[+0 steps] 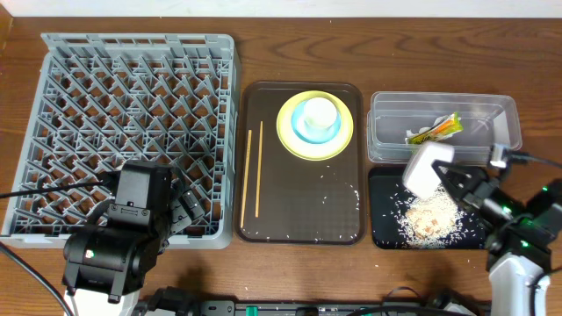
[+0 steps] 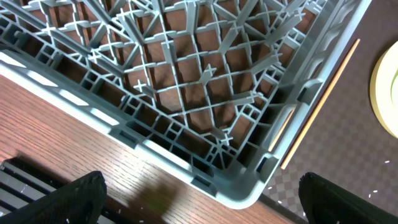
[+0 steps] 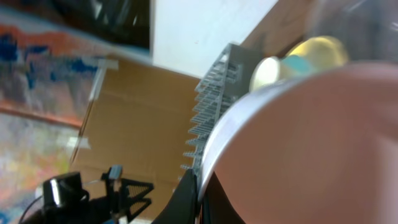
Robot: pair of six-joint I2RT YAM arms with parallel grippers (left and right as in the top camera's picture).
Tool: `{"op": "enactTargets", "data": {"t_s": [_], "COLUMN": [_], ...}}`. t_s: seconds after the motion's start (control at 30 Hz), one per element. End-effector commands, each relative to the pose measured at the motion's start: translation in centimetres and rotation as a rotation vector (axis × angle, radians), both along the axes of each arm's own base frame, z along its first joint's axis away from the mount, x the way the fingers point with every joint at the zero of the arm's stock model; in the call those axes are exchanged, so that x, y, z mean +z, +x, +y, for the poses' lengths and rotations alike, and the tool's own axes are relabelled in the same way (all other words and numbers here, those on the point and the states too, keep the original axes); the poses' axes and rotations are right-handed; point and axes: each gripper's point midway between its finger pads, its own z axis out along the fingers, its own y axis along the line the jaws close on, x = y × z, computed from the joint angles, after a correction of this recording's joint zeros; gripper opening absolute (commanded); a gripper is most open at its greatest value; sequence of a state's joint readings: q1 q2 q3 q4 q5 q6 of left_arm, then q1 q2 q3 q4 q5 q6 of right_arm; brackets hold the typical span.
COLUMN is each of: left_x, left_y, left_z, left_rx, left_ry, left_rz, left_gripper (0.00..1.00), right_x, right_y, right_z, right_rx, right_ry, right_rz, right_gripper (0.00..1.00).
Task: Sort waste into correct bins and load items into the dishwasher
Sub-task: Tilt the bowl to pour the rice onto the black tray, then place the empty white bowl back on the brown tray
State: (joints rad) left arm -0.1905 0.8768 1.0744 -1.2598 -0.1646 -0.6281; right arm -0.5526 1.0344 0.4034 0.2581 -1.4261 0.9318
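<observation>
My right gripper (image 1: 458,182) is shut on the rim of the white bowl (image 1: 425,168), holding it tilted above the black tray (image 1: 383,230). A pile of rice grains (image 1: 430,219) lies in that tray. In the right wrist view the white bowl (image 3: 311,143) fills the lower right of the frame, its rim pinched between the fingers (image 3: 200,190). The green-and-yellow wrapper (image 1: 436,130) lies in the clear tub (image 1: 382,132). The yellow plate (image 1: 290,132), light blue bowl (image 1: 303,132) and white cup (image 1: 319,112) are stacked on the brown tray. The chopsticks (image 1: 259,171) lie beside them. My left gripper (image 2: 205,208) is open and empty at the dish rack's (image 1: 132,114) front right corner. I see no tissue.
The dark brown serving tray (image 1: 255,219) sits between the rack and the bins, with a few loose grains (image 1: 342,189) on it. The left arm's body (image 1: 123,237) overhangs the rack's front edge. The rack's corner (image 2: 249,193) and both chopsticks (image 2: 323,99) show in the left wrist view.
</observation>
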Motion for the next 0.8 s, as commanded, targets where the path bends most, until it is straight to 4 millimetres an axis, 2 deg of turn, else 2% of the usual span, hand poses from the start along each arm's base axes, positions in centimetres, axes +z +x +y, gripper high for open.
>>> {"op": "enactTargets", "data": {"t_s": [0.0,0.03,0.07,0.13,0.2,0.3,0.43,0.53,0.6,0.63,0.77], "left_x": [0.2,0.2,0.2,0.2,0.2,0.2,0.2,0.2,0.2,0.2,0.2], "left_y": [0.0,0.0,0.0,0.0,0.0,0.0,0.0,0.0,0.0,0.0,0.0], "left_z": [0.4,0.4,0.4,0.4,0.4,0.4,0.4,0.4,0.4,0.4,0.4], "left_rx": [0.006,0.006,0.006,0.006,0.006,0.006,0.006,0.006,0.006,0.006,0.006], "left_ry": [0.016,0.016,0.016,0.016,0.016,0.016,0.016,0.016,0.016,0.016,0.016], "left_rz": [-0.005,-0.005,-0.005,-0.005,-0.005,-0.005,-0.005,-0.005,-0.005,-0.005,-0.005], "left_gripper": [1.00,1.00,1.00,1.00,1.00,1.00,1.00,1.00,1.00,1.00,1.00], "right_x": [2.0,2.2,2.3,1.6,-0.1,-4.3,-7.8,-9.5,-10.5,-11.8,-14.3], "right_y": [0.7,0.7,0.6,0.3,-0.1,-1.2,-2.8,-3.9,-4.3,-4.4,-4.3], "right_z": [3.3,4.4,7.1,9.7,12.2,15.1,17.5,18.9,19.2,19.1,19.1], "right_rx": [0.032,0.045,0.078,0.110,0.123,0.092,0.072,0.076,0.066,0.046,0.048], "right_ry": [0.029,0.023,-0.001,-0.033,-0.093,-0.272,-0.543,-0.702,-0.778,-0.850,-0.938], "right_rz": [0.039,0.032,0.022,0.032,0.066,0.137,0.074,-0.003,-0.022,-0.022,0.002], "right_gripper": [0.02,0.01,0.01,0.01,0.02,0.02,0.01,0.01,0.01,0.01,0.01]}}
